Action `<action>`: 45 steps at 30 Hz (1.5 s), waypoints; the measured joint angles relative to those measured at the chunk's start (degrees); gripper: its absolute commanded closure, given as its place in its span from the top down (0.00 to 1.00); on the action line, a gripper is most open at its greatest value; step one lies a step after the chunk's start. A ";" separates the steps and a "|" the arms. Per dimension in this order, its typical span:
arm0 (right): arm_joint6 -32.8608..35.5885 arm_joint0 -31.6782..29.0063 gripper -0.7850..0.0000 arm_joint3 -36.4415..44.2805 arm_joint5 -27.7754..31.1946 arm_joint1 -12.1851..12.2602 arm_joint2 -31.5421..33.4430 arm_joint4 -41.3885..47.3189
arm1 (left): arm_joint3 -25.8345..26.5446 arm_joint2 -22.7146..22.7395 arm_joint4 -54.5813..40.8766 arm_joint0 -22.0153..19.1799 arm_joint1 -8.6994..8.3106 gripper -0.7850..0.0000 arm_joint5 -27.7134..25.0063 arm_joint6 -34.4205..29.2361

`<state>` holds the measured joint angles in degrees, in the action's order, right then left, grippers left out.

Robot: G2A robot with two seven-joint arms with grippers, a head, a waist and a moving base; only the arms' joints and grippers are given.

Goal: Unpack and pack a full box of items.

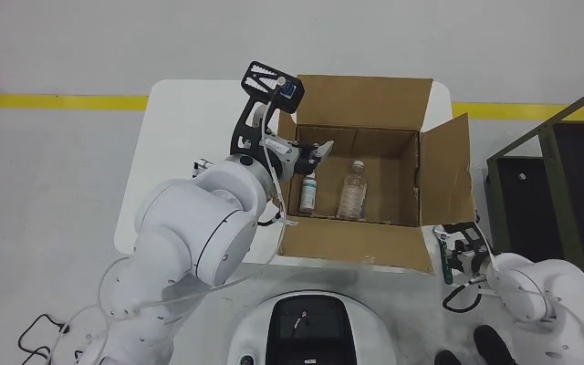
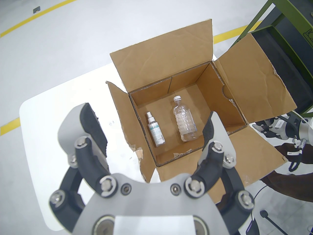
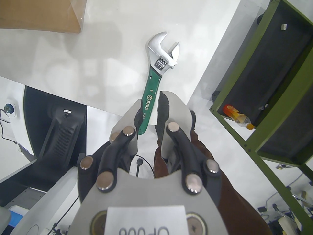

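Observation:
An open cardboard box (image 1: 358,239) stands on the white table (image 1: 182,137). On its floor lie a small spray bottle (image 1: 308,193) (image 2: 154,130) and a clear plastic bottle (image 1: 352,190) (image 2: 184,121), side by side. My left gripper (image 1: 310,155) (image 2: 151,128) hangs open above the box's left wall with nothing between its fingers. My right gripper (image 1: 456,248) (image 3: 150,108) sits at the table's front right corner, beside the box's front flap. It is partly open around the green handle of an adjustable wrench (image 3: 156,74) (image 1: 446,265), whose metal head points away from the gripper over the tabletop.
All the box's flaps are folded outward; the right flap (image 2: 254,84) reaches toward a green metal rack (image 1: 538,182) (image 3: 269,74) beside the table. An orange bottle (image 3: 236,116) lies on the rack's shelf. Bare tabletop lies left of the box.

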<state>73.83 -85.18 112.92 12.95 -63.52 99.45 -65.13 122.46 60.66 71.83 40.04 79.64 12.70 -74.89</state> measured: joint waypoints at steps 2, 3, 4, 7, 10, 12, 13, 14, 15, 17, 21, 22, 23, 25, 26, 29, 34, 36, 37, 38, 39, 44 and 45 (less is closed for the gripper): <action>-0.05 0.25 0.33 -0.42 -0.02 0.08 -0.46 -0.24 | 0.00 0.00 0.00 0.00 0.00 1.00 0.00 0.00; -0.05 0.40 0.35 -0.65 -0.06 0.12 -0.63 -0.45 | 0.00 0.00 0.00 0.00 0.00 1.00 0.00 0.00; -0.12 0.64 0.36 -0.98 -0.10 0.17 -0.86 -0.67 | 0.00 0.00 0.00 0.00 0.00 1.00 0.00 0.00; -0.25 1.24 0.39 -2.12 -0.34 0.27 -1.29 -0.93 | 0.00 0.00 0.00 0.00 0.00 1.00 0.00 0.00; -0.35 1.80 0.47 -3.25 -0.57 0.37 -1.64 -0.89 | 0.00 0.00 0.00 0.00 0.00 1.00 0.00 0.00; -0.55 2.11 0.44 -4.07 -0.62 0.40 -1.85 -0.20 | 0.00 0.00 0.00 0.00 0.00 1.00 0.00 0.00; -0.65 2.33 0.44 -4.62 -0.65 0.44 -1.94 -0.02 | 0.00 0.00 0.00 0.00 0.00 1.00 0.00 0.00; -0.71 2.49 0.44 -5.00 -0.72 0.47 -2.03 -0.01 | 0.00 0.00 0.00 0.00 0.00 1.00 0.00 0.00; -0.72 2.63 0.44 -5.39 -0.82 0.49 -2.15 0.17 | 0.00 0.00 0.00 0.00 0.00 1.00 0.00 0.00; -0.70 3.06 0.44 -6.18 -1.01 0.54 -2.37 0.72 | 0.00 0.00 0.00 0.00 0.00 1.00 0.00 0.00; -0.88 3.74 0.41 -7.44 -1.33 0.66 -2.87 0.75 | 0.00 0.00 0.00 0.00 0.00 1.00 0.00 0.00; -0.90 3.90 0.41 -7.77 -1.52 0.69 -3.02 0.87 | 0.00 0.00 0.00 0.00 0.00 1.00 0.00 0.00; -0.93 4.01 0.41 -7.97 -1.61 0.71 -3.15 0.93 | 0.00 0.00 0.00 0.00 0.00 1.00 0.00 0.00; -1.01 4.17 0.39 -8.33 -1.76 0.76 -3.46 0.99 | 0.00 0.00 0.00 0.00 0.00 1.00 0.00 0.00; -1.05 4.20 0.39 -8.46 -1.84 0.78 -3.60 1.05 | 0.00 0.00 0.00 0.00 0.00 1.00 0.00 0.00; -1.18 4.28 0.39 -8.84 -2.09 0.85 -3.97 1.23 | 0.00 0.00 0.00 0.00 0.00 1.00 0.00 0.00; -1.45 4.43 0.37 -9.44 -2.49 1.00 -4.26 1.41 | 0.00 0.00 0.00 0.00 0.00 1.00 0.00 0.00; -1.65 4.42 0.36 -9.72 -2.67 1.06 -4.22 1.55 | 0.00 0.00 0.00 0.00 0.00 1.00 0.00 0.00; -1.77 4.42 0.36 -9.82 -2.72 1.10 -4.21 1.63 | 0.00 0.00 0.00 0.00 0.00 1.00 0.00 0.00; -1.85 4.41 0.35 -9.88 -2.78 1.13 -4.21 1.69 | 0.00 0.00 0.00 0.00 0.00 1.00 0.00 0.00; -1.91 4.40 0.34 -9.91 -2.81 1.15 -4.24 1.73 | 0.00 0.00 0.00 0.00 0.00 1.00 0.00 0.00; -2.16 4.40 0.34 -10.06 -2.83 1.31 -4.71 1.61 | 0.00 0.00 0.00 0.00 0.00 1.00 0.00 0.00; -2.19 4.42 0.34 -10.13 -2.90 1.33 -4.82 1.59 | 0.00 0.00 0.00 0.00 0.00 1.00 0.00 0.00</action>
<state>71.65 -80.76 102.79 10.05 -62.19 94.63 -63.54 122.46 60.66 71.83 40.04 79.64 12.70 -74.89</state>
